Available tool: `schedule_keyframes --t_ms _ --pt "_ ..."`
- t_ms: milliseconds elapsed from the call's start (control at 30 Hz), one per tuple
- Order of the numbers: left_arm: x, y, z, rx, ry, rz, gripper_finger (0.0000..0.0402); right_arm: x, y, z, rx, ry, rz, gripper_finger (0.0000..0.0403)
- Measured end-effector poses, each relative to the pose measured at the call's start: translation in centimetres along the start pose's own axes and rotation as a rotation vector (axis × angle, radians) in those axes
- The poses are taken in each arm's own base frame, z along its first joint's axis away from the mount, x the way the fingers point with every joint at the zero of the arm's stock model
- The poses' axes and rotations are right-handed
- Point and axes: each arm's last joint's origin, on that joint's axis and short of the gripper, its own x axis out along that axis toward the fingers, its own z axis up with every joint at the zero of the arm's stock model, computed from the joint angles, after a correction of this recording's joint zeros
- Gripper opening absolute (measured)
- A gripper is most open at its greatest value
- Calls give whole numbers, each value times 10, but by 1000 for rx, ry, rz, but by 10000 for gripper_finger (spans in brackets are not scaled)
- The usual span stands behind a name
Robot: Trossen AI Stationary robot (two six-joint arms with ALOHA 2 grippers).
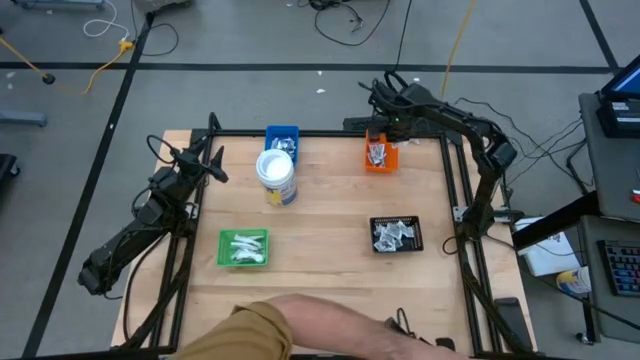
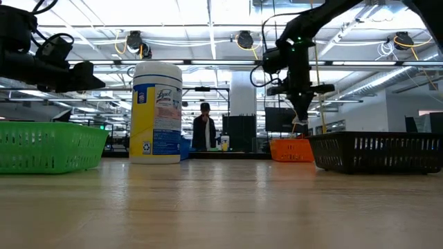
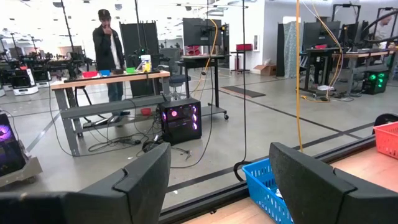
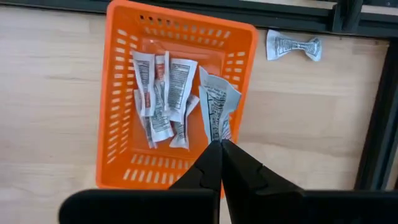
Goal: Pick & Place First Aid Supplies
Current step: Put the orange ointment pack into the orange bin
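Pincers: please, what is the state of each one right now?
Left pincer: open, holding nothing, near the blue tray.
Right pincer: closed on a packet above the orange tray.

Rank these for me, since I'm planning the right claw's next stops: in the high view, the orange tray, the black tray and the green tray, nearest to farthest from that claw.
1. Orange tray: directly under the right claw, at the table's far edge.
2. Black tray: on the right side, nearer the front.
3. Green tray: across the table, on the left arm's side.
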Motion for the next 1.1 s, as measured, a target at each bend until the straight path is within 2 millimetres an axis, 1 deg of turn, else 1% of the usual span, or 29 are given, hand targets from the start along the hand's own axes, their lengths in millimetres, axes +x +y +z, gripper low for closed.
schedule_keyframes --t_ms 133,267,400,667,833,967,1100 --pt "0 0 0 0 0 0 274 -3 12 2 6 13 17 0" --pt "0 0 0 0 0 -1 274 -2 22 3 -3 26 10 0" --pt "0 0 0 0 0 0 274 -1 26 3 -8 18 17 0" --pt "0 0 0 0 0 0 273 28 46 4 -52 41 -5 0" --pt "0 0 0 0 0 0 274 49 57 6 -90 47 -17 0" --pt "0 0 0 0 0 0 274 59 62 6 -134 60 -23 0" --pt "0 0 0 0 0 0 274 62 64 7 -163 37 -39 1"
